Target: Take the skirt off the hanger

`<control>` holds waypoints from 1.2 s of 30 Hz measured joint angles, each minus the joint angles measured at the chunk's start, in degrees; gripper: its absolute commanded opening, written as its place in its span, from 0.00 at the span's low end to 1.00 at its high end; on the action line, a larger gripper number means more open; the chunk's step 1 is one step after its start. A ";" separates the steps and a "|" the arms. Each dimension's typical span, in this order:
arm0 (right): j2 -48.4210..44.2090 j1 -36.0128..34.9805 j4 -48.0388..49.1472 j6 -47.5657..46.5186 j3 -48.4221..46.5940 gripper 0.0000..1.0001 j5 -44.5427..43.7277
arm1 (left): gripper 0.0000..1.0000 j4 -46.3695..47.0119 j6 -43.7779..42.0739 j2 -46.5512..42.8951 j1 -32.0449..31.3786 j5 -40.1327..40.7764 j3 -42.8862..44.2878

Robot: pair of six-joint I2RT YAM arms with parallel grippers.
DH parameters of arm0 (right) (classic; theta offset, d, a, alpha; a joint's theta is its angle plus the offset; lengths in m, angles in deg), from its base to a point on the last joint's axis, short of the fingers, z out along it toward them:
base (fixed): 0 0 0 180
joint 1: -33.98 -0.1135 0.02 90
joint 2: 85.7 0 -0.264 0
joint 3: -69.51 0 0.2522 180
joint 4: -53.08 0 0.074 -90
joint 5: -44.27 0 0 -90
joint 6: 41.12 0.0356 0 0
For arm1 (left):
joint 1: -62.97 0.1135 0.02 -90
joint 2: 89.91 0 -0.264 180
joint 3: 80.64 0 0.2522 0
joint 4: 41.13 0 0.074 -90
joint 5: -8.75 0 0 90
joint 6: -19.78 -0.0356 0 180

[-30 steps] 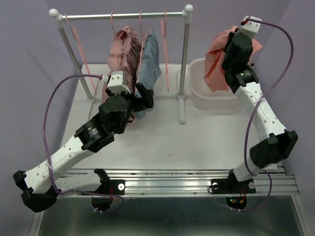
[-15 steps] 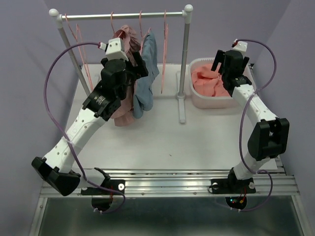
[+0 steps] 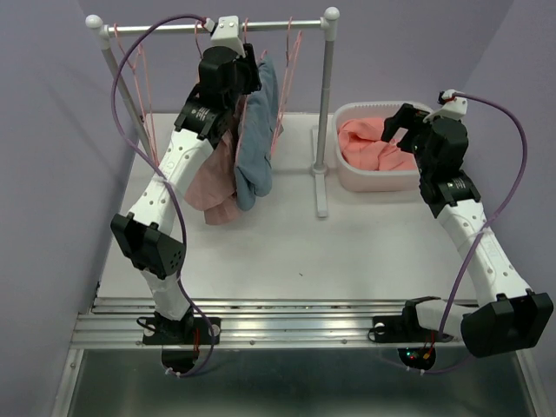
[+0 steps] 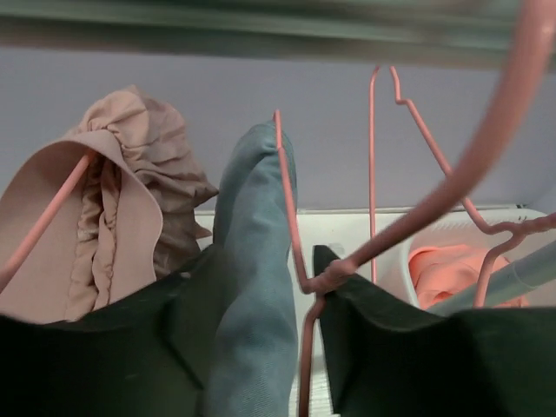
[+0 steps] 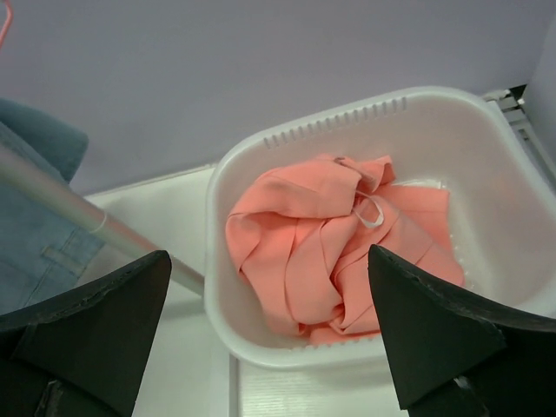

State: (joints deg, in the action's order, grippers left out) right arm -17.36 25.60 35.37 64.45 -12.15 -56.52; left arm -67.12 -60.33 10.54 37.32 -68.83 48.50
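Observation:
A blue-grey skirt (image 3: 257, 148) hangs from a pink wire hanger (image 3: 287, 82) on the rack. My left gripper (image 3: 251, 75) is up near the rail at the skirt's top. In the left wrist view the skirt (image 4: 256, 287) and the hanger wire (image 4: 291, 217) fill the gap between the dark fingers of the left gripper (image 4: 261, 334), which is closing on the skirt's top. My right gripper (image 3: 405, 123) hovers wide open over the basket, and in its own view the right gripper (image 5: 269, 321) has nothing between its fingers.
A beige-pink garment (image 3: 213, 178) hangs just left of the skirt. A white basket (image 3: 347, 178) at the back right holds an orange garment (image 3: 369, 143). The rack's rail (image 3: 174, 28) and right post (image 3: 326, 104) stand between the arms. Other pink hangers hang on the rail.
My left arm moved in to the skirt's top by the rail and narrowed its jaws there. My right gripper let the orange garment drop into the basket and drew back.

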 measured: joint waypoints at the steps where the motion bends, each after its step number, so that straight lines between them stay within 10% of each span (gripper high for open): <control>1: -0.42 0.00 -0.17 0.33 0.66 1.00 0.96 | 0.22 -0.31 -0.46 1.40 0.28 -0.48 1.66; 3: -1.05 0.00 -0.55 0.74 1.77 1.00 2.36 | 0.00 -1.03 -1.40 3.48 0.26 -0.94 4.39; 36: -8.79 0.00 -2.38 0.39 13.94 1.00 19.91 | 0.00 0.98 -5.79 -11.89 -3.37 -1.70 -4.79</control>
State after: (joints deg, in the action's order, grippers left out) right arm -26.15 25.60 32.99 64.85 1.80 -36.61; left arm -66.13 -66.12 -1.35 33.96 -70.53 43.71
